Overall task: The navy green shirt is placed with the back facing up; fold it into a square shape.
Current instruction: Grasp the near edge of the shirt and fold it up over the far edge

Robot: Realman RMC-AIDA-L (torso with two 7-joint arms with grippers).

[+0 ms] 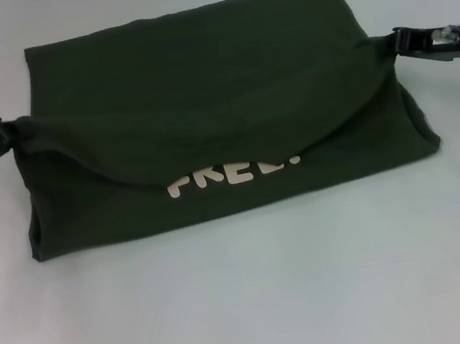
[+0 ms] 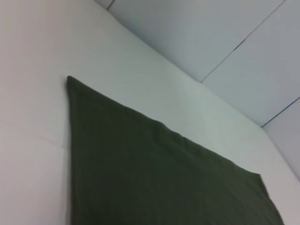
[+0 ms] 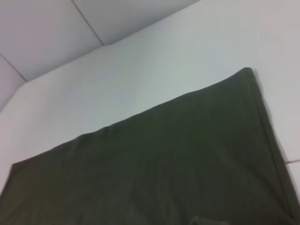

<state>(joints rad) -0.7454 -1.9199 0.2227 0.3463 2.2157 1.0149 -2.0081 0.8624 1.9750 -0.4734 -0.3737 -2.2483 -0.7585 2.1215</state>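
We see the navy green shirt (image 1: 197, 80) lying across the middle of the white bench (image 1: 253, 309), already partly folded: an upper layer droops over the lower one in a curved flap. Just under that flap's edge, cream block letters (image 1: 232, 173) show on the lower layer; only their lower parts are uncovered, and we read roughly "FREE!". At the shirt's left edge our left gripper (image 1: 4, 130) has its black fingers closed on the fabric, and at the shirt's right edge our right gripper (image 1: 402, 41) pinches the cloth likewise. Both wrist views show only plain green cloth on the bench.
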